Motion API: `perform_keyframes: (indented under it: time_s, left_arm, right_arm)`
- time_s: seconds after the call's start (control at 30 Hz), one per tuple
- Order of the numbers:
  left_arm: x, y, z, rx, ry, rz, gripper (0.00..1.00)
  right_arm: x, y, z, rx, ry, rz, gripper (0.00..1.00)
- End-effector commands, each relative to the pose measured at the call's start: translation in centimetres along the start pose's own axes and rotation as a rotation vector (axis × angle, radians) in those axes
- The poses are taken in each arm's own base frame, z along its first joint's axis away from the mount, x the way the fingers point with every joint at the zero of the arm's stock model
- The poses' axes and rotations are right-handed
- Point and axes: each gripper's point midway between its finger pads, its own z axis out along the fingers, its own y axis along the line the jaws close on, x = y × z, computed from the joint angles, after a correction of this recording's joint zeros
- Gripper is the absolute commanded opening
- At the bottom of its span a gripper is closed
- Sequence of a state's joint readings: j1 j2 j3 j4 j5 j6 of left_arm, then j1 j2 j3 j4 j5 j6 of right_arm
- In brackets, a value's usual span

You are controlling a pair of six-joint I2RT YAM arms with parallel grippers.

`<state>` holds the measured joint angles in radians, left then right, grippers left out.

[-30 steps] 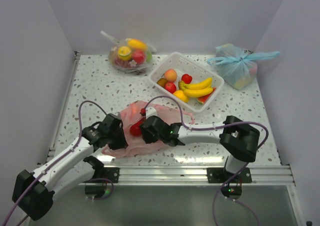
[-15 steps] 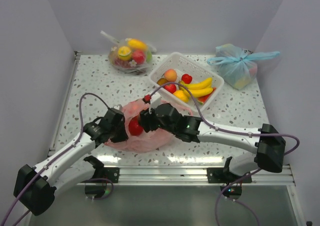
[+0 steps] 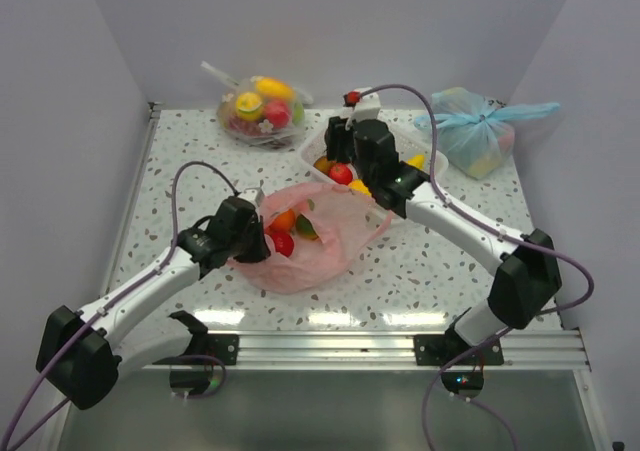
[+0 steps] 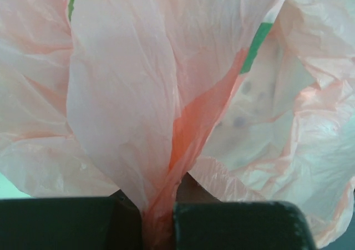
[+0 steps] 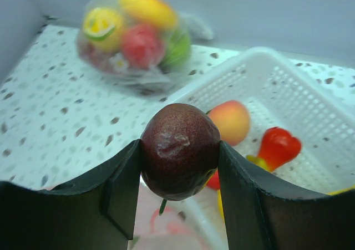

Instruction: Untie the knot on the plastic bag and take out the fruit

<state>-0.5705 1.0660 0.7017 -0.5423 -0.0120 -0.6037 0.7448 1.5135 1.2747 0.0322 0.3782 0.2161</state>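
Note:
The pink plastic bag [image 3: 318, 256] lies open at the table's middle, and its knot does not show. Inside it I see fruit: an orange [image 3: 285, 219], a red piece [image 3: 283, 243] and a green-edged piece [image 3: 307, 228]. My left gripper [image 3: 256, 241] is shut on the bag's left rim; the left wrist view shows pink film [image 4: 138, 95] pinched between the fingers of the left gripper [image 4: 158, 208]. My right gripper [image 3: 338, 149] hangs over the white basket's left end. In the right wrist view the right gripper [image 5: 180, 158] is shut on a dark red round fruit [image 5: 177, 142].
The white basket [image 3: 422, 145] at the back holds a peach [image 5: 230, 121], a red piece [image 5: 277, 147] and bananas. A clear bag of fruit [image 3: 258, 111] sits back left. A light blue tied bag [image 3: 475, 131] sits back right. Grey walls close three sides.
The right arm has come up out of the pink bag and swung back over the basket with the dark fruit. The left gripper has shut on the bag's rim and pulled it up.

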Motion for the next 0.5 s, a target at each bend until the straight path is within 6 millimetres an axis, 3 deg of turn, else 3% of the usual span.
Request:
perform_keyframes:
  time_s: [0.0,0.03,0.13,0.17,0.2,0.3,0.4,0.47]
  left_arm:
    - [1.0,-1.1,-0.5,0.101,0.0,0.027,0.01]
    - [1.6,-1.1,-0.6,0.113,0.016,0.013,0.01]
    - [2.9,-1.0,-0.9,0.141,0.032,-0.012,0.02]
    - [3.1,-1.0,-1.1,0.147,0.027,-0.018,0.03]
    - [3.4,-0.9,-1.1,0.15,0.033,-0.022,0.03]
    - [3.9,-0.9,-1.3,0.159,0.042,-0.034,0.03]
    - [4.2,-0.9,-1.3,0.166,0.045,-0.042,0.04]
    - [4.3,-0.9,-1.5,0.17,0.045,-0.044,0.04]
  right_arm:
    - [-1.3,-5.0,3.4,0.169,-0.017,0.003,0.02]
    - [-0.6,-5.4,5.0,0.189,0.005,0.003,0.06]
    - [-0.1,-7.4,6.9,0.247,0.052,-0.004,0.31]
    - [1.1,-8.0,7.7,0.268,0.082,-0.013,0.39]
    - [1.2,-8.2,7.8,0.276,0.088,-0.016,0.58]
    - [0.9,-8.2,7.3,0.277,0.095,-0.025,0.88]
    - [-0.3,-8.0,6.0,0.26,0.083,-0.022,0.98]
    - [0.2,-6.9,5.1,0.208,0.109,-0.035,0.99]
